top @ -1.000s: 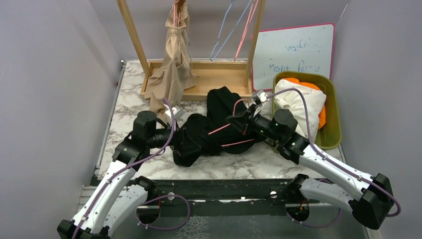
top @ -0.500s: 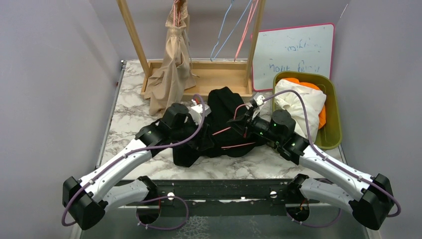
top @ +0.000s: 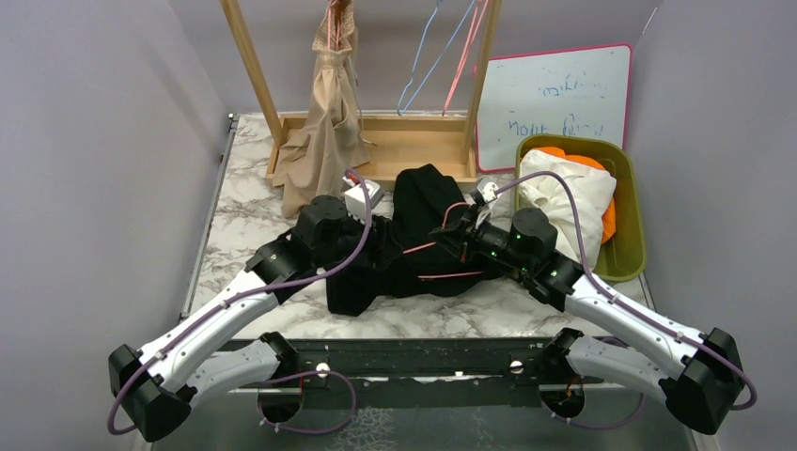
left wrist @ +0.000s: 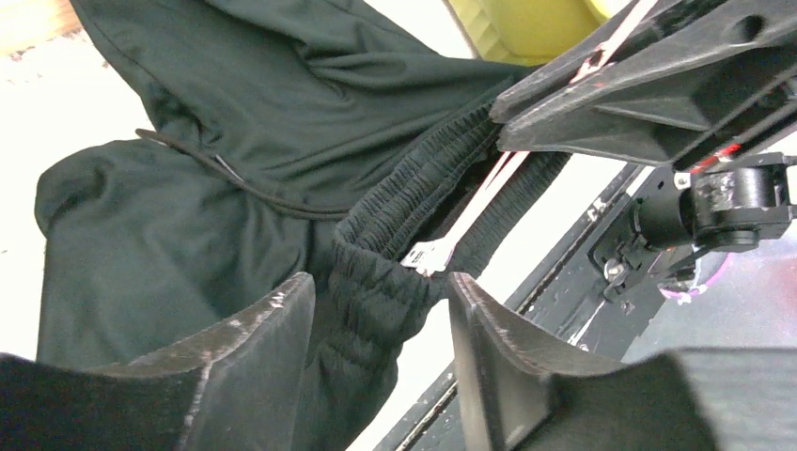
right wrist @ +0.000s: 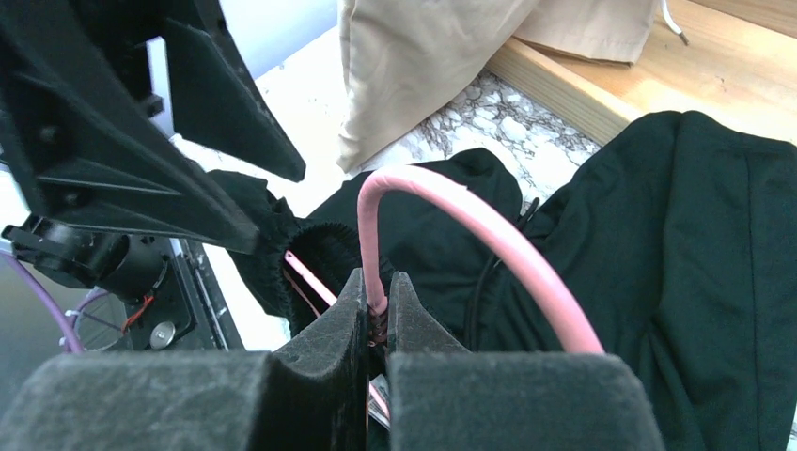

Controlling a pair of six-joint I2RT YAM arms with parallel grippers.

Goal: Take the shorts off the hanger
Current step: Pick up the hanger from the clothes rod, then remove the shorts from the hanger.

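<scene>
The black shorts lie on the marble table, threaded on a pink hanger. My right gripper is shut on the pink hanger's hook by its neck. My left gripper is open, its jaws on either side of the gathered black waistband where the hanger's arm comes out. The tan shorts hang on the wooden rack. The cream-white shorts and the orange shorts lie in the yellow-green bin.
Empty blue and pink hangers hang on the rack's right side. A whiteboard leans at the back. The table's dark front rail runs below the shorts.
My left arm swung right from the shorts' left end to the waistband and now straddles it, open. The right gripper stayed shut on the hanger.
</scene>
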